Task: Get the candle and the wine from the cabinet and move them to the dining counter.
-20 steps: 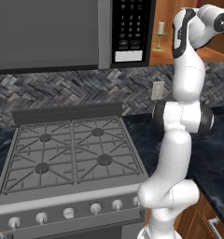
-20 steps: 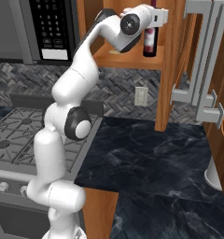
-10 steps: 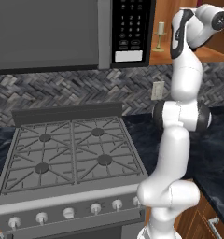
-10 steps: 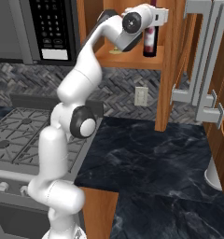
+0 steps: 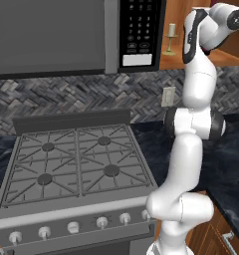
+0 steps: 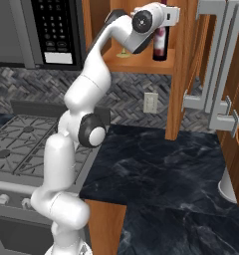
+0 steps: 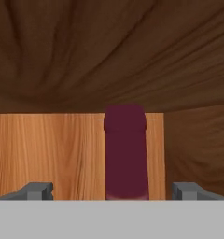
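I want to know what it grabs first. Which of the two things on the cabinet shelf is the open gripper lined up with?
The wine: its dark red neck stands centred between the fingertips of the open gripper. The candle stands apart, nearer the microwave.

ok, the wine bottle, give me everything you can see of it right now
The wine is a dark glass bottle with a red-pink label and a dark red neck top. It stands upright on the shelf of the open cabinet, near the right wall, with the candle to its left and apart from it. The robot's wrist covers its upper part in the right base view. In the hand view the neck rises midway between the open end effector fingertips, neither touching it.
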You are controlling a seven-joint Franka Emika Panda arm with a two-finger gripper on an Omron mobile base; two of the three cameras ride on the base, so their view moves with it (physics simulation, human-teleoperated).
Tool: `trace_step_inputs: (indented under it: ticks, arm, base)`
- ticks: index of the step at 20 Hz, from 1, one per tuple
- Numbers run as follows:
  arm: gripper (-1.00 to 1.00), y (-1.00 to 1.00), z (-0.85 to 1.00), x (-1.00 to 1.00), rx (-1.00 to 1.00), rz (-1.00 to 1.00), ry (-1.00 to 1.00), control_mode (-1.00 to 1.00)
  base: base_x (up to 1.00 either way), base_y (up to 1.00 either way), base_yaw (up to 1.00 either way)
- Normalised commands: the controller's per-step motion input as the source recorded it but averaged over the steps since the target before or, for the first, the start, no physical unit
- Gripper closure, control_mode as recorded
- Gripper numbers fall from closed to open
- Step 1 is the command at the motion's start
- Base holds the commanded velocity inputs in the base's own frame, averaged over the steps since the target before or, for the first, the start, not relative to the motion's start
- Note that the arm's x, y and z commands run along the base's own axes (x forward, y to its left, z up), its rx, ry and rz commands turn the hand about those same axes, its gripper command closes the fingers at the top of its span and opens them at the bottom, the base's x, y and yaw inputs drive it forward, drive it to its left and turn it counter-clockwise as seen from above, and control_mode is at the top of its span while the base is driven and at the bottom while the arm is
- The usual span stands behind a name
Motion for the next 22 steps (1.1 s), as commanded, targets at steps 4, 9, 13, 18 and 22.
trace_step_inputs:
  ticks: [4, 9, 13, 18, 22]
  arm:
    - [-1.0, 0.0, 0.0, 0.0, 0.0, 0.0, 0.0, -1.0]
    - [-1.0, 0.0, 0.0, 0.0, 0.0, 0.0, 0.0, -1.0]
    - [-1.0, -0.05, 0.0, 0.0, 0.0, 0.0, 0.0, -1.0]
    - [1.0, 0.0, 0.0, 0.0, 0.0, 0.0, 0.0, -1.0]
    - [1.0, 0.0, 0.0, 0.0, 0.0, 0.0, 0.0, -1.0]
  base:
    - [0.0, 0.0, 0.0]
    - [0.0, 0.0, 0.0]
    - [0.0, 0.0, 0.0]
    - [0.0, 0.0, 0.0]
    - [0.0, 0.0, 0.0]
